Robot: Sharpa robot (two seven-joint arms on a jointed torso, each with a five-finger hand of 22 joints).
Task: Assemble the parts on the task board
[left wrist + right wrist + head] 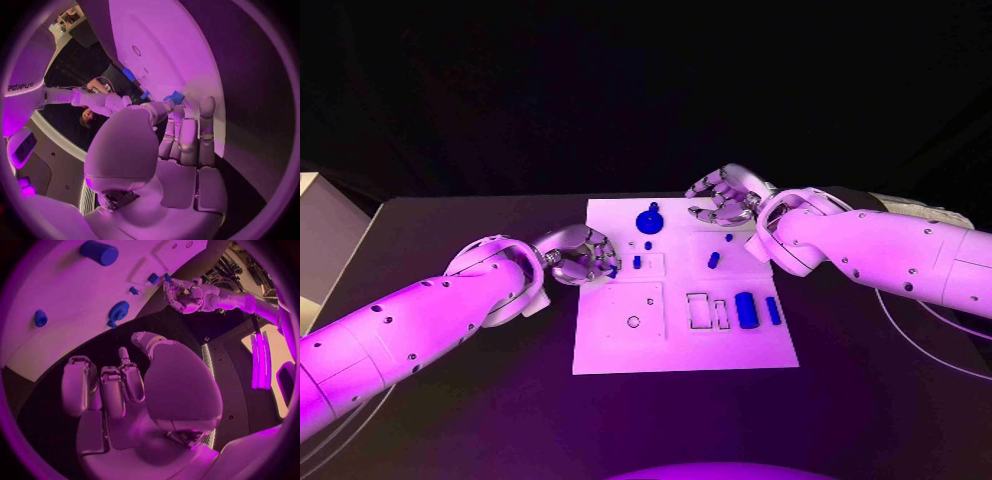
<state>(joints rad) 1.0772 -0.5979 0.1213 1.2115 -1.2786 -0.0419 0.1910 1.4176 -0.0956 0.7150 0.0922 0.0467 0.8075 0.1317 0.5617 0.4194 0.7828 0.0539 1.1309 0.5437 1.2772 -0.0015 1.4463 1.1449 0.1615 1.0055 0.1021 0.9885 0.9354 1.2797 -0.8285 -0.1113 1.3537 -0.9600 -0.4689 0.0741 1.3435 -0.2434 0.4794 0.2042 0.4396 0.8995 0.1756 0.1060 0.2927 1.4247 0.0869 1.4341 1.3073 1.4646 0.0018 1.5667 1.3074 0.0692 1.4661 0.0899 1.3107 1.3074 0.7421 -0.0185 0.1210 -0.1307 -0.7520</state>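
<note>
From my head, my left hand [578, 256] hovered at the task board [682, 345] edge, small parts [638, 262] just beside it. At my left wrist, fingertips [174, 102] pinched a blue part [176, 96]; I should seat it squarely. At my right wrist, my right hand [119, 385] was curled, empty, beside the board.

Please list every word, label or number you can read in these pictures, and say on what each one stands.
"sharpa", seen upside down, on the white arm at the rim of the left wrist view.
No readable text on the task board or its blue parts.
No readable text on the left hand or the right hand.
</note>
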